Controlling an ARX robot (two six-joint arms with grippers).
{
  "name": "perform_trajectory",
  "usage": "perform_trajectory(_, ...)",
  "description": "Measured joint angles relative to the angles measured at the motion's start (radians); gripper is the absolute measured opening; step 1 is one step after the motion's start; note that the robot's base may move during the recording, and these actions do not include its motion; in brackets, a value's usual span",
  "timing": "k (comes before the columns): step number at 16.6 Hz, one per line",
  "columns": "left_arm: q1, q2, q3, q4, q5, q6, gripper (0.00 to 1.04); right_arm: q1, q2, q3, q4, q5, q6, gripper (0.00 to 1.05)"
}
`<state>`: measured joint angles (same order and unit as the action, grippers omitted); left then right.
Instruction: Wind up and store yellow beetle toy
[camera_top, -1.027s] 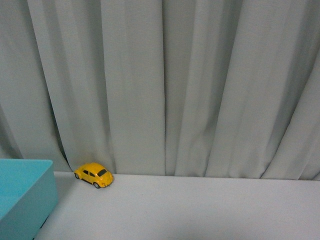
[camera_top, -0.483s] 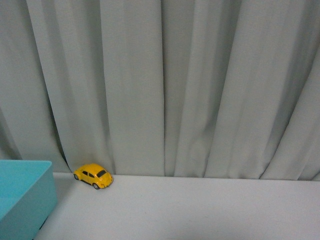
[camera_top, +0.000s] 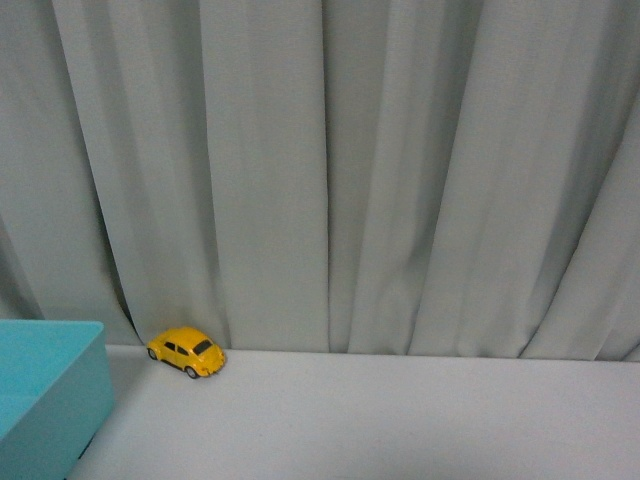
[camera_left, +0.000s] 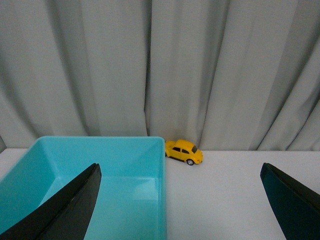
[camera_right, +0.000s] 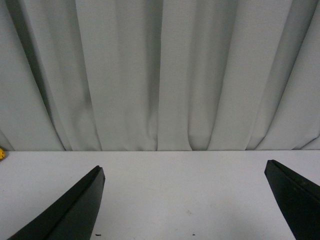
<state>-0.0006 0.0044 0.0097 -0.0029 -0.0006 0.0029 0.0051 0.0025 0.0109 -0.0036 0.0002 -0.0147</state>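
Both claws released and empty; toy not yet touched.
My left claw (camera_left: 178, 169) and right claw (camera_right: 183, 166) are spread wide, gripping and touching nothing. Beyond the left claw, the yellow beetle toy (camera_left: 184, 152) sits on its wheels on the counter (camera_top: 400, 420), just beside the far corner of the teal bin (camera_left: 125, 142), at the foot of the curtain (camera_top: 400, 180). I judge it light, rigid and glossy, so slippery over the rounded roof. Best pinch: across the door sides, low, clear of the wheels.
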Motion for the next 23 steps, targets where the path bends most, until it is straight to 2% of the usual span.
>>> perform_trajectory(1,0.000,0.000,0.000,0.000,0.000,0.000,0.98,0.000,0.000,0.000,0.000,0.000,0.000,1.00)
perform_trajectory(2,0.000,0.000,0.000,0.000,0.000,0.000,0.98,0.000,0.000,0.000,0.000,0.000,0.000,0.97)
perform_trajectory(3,-0.026,0.221,0.153,-0.315,-0.059,-0.196,0.98,0.000,0.000,0.000,0.000,0.000,0.000,0.98)
perform_trajectory(4,-0.034,0.516,0.312,-0.137,-0.071,-0.428,0.98,0.000,0.000,0.000,0.000,0.000,0.000,0.98)
perform_trajectory(5,-0.039,0.629,0.365,-0.022,-0.066,-0.416,0.98,0.000,0.000,0.000,0.000,0.000,0.000,0.98)
perform_trajectory(6,-0.051,0.756,0.414,0.093,-0.048,-0.375,0.98,0.000,0.000,0.000,0.000,0.001,0.000,0.98)
perform_trajectory(8,-0.076,0.950,0.495,0.214,-0.037,-0.249,0.98,0.000,0.001,0.000,0.000,0.000,0.000,0.98)
perform_trajectory(11,-0.079,1.223,0.687,0.229,-0.039,-0.043,0.98,0.000,0.001,0.000,0.000,0.000,0.000,0.98)
perform_trajectory(14,-0.108,1.454,0.922,0.101,-0.021,0.133,0.98,0.000,0.001,0.000,0.000,0.000,0.000,0.98)
perform_trajectory(16,-0.146,1.593,1.088,-0.040,-0.015,0.143,0.98,0.000,0.001,0.000,0.000,0.000,0.000,0.98)
perform_trajectory(18,-0.192,1.695,1.220,-0.113,-0.064,0.167,0.98,0.000,0.001,0.000,0.000,0.000,0.000,0.98)
perform_trajectory(20,-0.241,1.775,1.311,-0.086,-0.106,0.219,0.98,0.000,0.001,0.000,0.000,0.000,0.000,0.98)
perform_trajectory(23,-0.299,1.872,1.439,-0.197,-0.096,0.327,0.98,0.000,0.001,0.000,0.000,0.000,0.000,0.98)
